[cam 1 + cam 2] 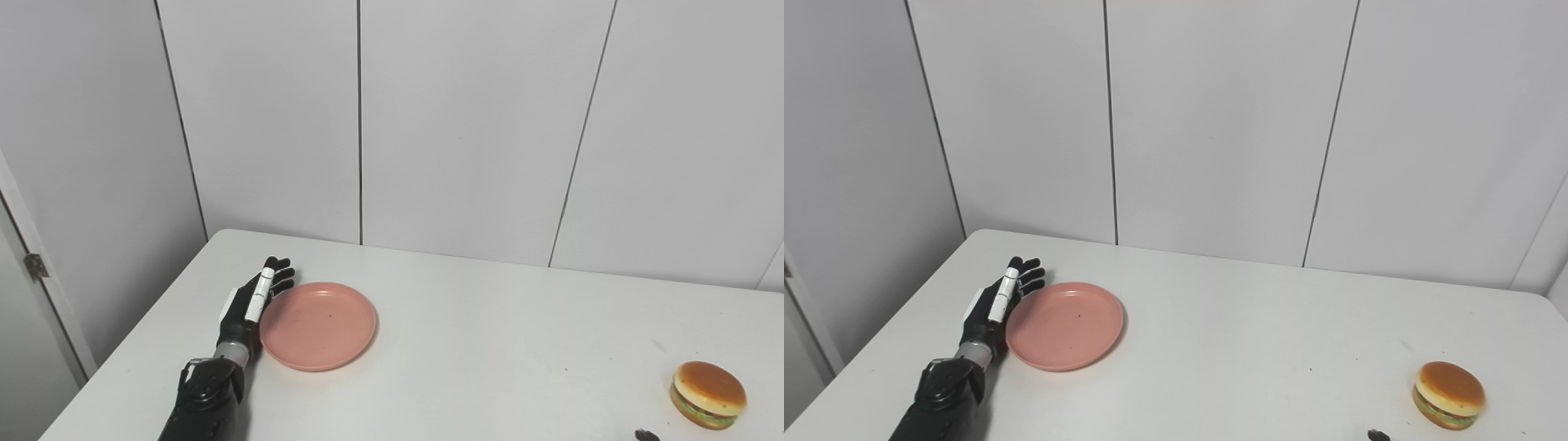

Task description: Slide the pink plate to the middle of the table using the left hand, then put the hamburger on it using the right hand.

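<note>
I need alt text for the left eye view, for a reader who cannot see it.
A black robot left hand, fingers apart, rests edge-on against the left rim of an empty pink plate on the left part of a white table. A hamburger sits far to the right, near the front edge, before a plain white panelled wall.

2 side-by-side head views, angled down at the same table (pixel 490 343) and wall.

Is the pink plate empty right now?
Empty: the pink plate shows bare; the hamburger sits on the table far right.
</note>
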Controlling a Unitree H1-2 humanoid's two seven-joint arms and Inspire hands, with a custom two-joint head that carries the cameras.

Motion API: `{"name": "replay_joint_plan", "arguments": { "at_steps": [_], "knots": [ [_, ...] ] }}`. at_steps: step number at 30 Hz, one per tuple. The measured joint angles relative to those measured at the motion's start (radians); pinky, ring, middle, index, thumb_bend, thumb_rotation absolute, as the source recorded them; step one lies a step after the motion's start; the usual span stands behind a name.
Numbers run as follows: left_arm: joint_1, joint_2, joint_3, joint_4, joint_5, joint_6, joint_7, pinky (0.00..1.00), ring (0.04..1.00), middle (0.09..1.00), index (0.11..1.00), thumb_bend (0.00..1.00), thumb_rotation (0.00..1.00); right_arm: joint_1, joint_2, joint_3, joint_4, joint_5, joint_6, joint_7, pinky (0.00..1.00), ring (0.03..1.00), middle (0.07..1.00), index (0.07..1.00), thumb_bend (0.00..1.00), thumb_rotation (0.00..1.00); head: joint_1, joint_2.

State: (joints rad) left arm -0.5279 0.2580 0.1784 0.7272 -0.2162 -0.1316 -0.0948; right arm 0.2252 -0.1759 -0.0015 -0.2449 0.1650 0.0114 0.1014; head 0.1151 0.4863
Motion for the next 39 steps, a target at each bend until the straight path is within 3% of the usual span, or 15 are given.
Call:
{"name": "replay_joint_plan", "arguments": {
  "at_steps": [7, 13, 14, 20, 25, 30, 33, 39],
  "knots": [
    [0.044, -0.030, -0.014, -0.090, 0.000, 0.035, -0.003, 0.81, 0.845, 0.828, 0.747, 0.79, 0.90, 0.000, 0.004, 0.004, -0.001, -0.012, 0.000, -0.003, 0.80, 0.807, 0.785, 0.837, 0.84, 0.88, -0.014, -0.017],
    [0.072, -0.063, -0.015, -0.164, 0.002, 0.081, 0.018, 0.79, 0.841, 0.821, 0.724, 0.72, 0.92, 0.000, 0.008, 0.006, -0.001, -0.014, 0.000, -0.004, 0.81, 0.811, 0.791, 0.836, 0.81, 0.87, -0.035, -0.012],
    [0.075, -0.067, -0.016, -0.173, 0.004, 0.086, 0.023, 0.78, 0.836, 0.818, 0.719, 0.71, 0.92, -0.001, 0.008, 0.007, -0.001, -0.014, 0.000, -0.004, 0.81, 0.809, 0.790, 0.839, 0.80, 0.87, -0.066, 0.000],
    [0.133, -0.120, -0.031, -0.327, 0.023, 0.191, 0.082, 0.78, 0.828, 0.818, 0.695, 0.73, 0.93, -0.002, 0.019, 0.020, -0.006, -0.026, 0.001, -0.011, 0.82, 0.816, 0.788, 0.837, 0.79, 0.84, -0.115, 0.003],
    [0.173, -0.159, -0.050, -0.405, 0.022, 0.217, 0.076, 0.76, 0.827, 0.823, 0.707, 0.72, 0.91, 0.004, 0.041, 0.047, -0.024, -0.053, 0.020, -0.026, 0.82, 0.814, 0.788, 0.839, 0.76, 0.84, -0.187, 0.025],
    [0.197, -0.190, -0.054, -0.449, 0.022, 0.230, 0.075, 0.80, 0.835, 0.819, 0.719, 0.73, 0.87, 0.011, 0.066, 0.070, -0.053, -0.085, 0.055, -0.051, 0.82, 0.811, 0.787, 0.834, 0.73, 0.83, -0.264, 0.020],
    [0.205, -0.214, -0.054, -0.463, 0.022, 0.230, 0.075, 0.79, 0.827, 0.809, 0.700, 0.75, 0.86, 0.010, 0.066, 0.083, -0.054, -0.103, 0.056, -0.063, 0.81, 0.811, 0.793, 0.839, 0.71, 0.82, -0.276, 0.020],
    [0.220, -0.251, -0.069, -0.489, 0.023, 0.228, 0.075, 0.79, 0.840, 0.830, 0.710, 0.69, 0.89, 0.009, 0.068, 0.105, -0.062, -0.129, 0.062, -0.080, 0.81, 0.814, 0.803, 0.855, 0.69, 0.84, -0.287, 0.043]
  ]
}}
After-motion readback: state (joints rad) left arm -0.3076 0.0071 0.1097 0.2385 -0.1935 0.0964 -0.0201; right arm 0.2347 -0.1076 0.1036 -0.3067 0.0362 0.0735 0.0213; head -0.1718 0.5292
